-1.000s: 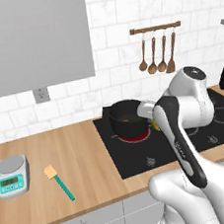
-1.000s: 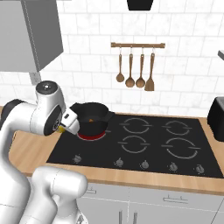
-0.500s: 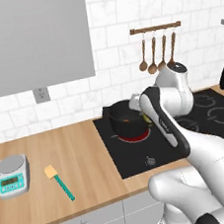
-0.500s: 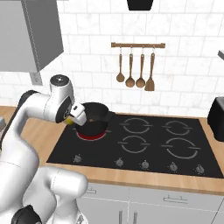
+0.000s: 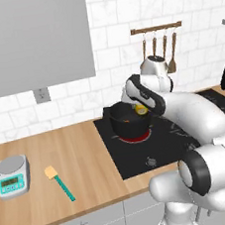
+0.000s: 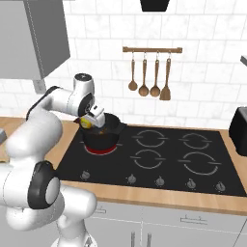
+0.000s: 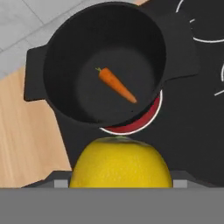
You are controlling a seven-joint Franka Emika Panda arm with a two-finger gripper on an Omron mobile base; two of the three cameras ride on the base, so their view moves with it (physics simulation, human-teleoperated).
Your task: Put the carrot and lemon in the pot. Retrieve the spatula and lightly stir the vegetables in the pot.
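One carrot (image 7: 116, 85) lies on the floor of the pot (image 7: 65, 65), slanted, its green stub toward the pot's middle. The pot (image 5: 130, 125) is black and squat, with a short handle on each side, and sits on a red-glowing burner (image 5: 135, 137) at the left end of the black hob (image 6: 159, 157).

The gripper (image 6: 89, 121) is closed on the lemon (image 7: 120, 164), its jaws spread wide around the fruit. In the hand view the lemon bulks at the bottom edge, with the pot below it and a little ahead. In the left base view the lemon (image 5: 141, 110) shows as a yellow spot over the pot's right rim; in the right base view the lemon (image 6: 87, 122) hangs just above the pot's (image 6: 101, 137) left edge. Whether it is over the opening or just off the rim cannot be told.

The spatula (image 5: 60, 183) lies flat on the wooden counter (image 5: 65, 155), well to the left of the hob, yellow blade toward the wall and teal handle toward the counter's front edge. A small scale (image 5: 12, 175) stands just left of it. Wooden utensils (image 6: 149, 79) hang from a rail on the tiled wall behind the hob.
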